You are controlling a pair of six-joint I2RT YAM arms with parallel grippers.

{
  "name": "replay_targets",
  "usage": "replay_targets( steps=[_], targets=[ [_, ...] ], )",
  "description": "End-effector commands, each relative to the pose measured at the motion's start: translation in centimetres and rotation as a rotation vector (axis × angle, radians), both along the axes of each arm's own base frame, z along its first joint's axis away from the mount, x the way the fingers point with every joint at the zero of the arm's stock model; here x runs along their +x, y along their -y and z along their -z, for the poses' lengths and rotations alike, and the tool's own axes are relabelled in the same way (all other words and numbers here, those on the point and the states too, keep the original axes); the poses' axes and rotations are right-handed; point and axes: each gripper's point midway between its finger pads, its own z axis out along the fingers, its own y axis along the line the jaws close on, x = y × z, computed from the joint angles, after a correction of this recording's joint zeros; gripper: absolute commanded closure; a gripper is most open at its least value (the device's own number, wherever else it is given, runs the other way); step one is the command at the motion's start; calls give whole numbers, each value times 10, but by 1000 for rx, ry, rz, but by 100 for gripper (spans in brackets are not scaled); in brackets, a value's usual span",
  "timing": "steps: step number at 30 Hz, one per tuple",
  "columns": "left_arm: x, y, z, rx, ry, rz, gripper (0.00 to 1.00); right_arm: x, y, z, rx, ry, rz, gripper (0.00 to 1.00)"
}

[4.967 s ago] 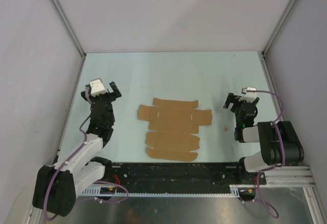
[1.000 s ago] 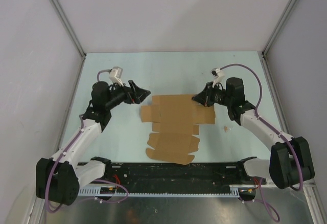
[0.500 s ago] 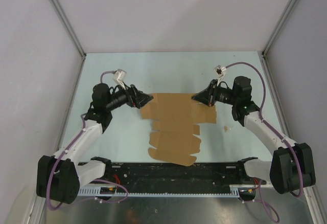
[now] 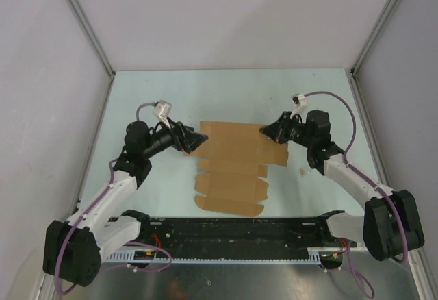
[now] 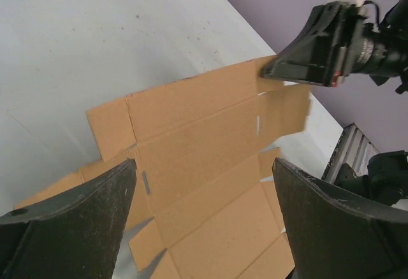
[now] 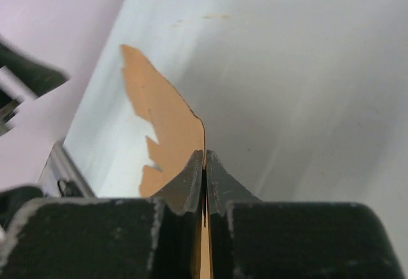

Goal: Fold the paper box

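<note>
Two black two-finger grippers, one at each far corner of a single sheet.

Right gripper [image 4: 264,130]: fingers pressed together on the thin edge at the sheet's far right corner. Its own wrist camera shows brown card pinched between the pads.

Left gripper [image 4: 199,138]: jaws spread wide and holding nothing, tips at the sheet's far left edge. Contact cannot be told.

Item: paper box [image 4: 233,164], a flat die-cut sheet of plain brown thin cardboard with flaps and crease lines. It lies unfolded mid-way across the pale blue-green table [image 4: 157,94], between the two arms, near flaps toward their bases.

One small brown scrap [image 4: 301,172] lies on the table just right of the sheet.
</note>
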Motion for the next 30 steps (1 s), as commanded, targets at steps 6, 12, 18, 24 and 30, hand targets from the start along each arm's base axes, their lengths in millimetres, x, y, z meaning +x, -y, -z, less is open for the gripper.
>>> replay_targets(
  steps=[6,12,18,24,30],
  targets=[
    [-5,3,13,-3,-7,-57,8,13,29,49,-13,-181,416,82],
    [-12,5,32,20,-37,-72,8,10,50,56,-112,-140,454,39],
    [-27,16,49,35,-76,-50,10,25,71,54,-155,-90,384,31],
    [-56,46,71,85,-131,26,22,47,54,61,-192,-111,206,32],
    [-87,53,122,169,-266,21,36,69,37,61,-218,-93,92,33]
  ],
)
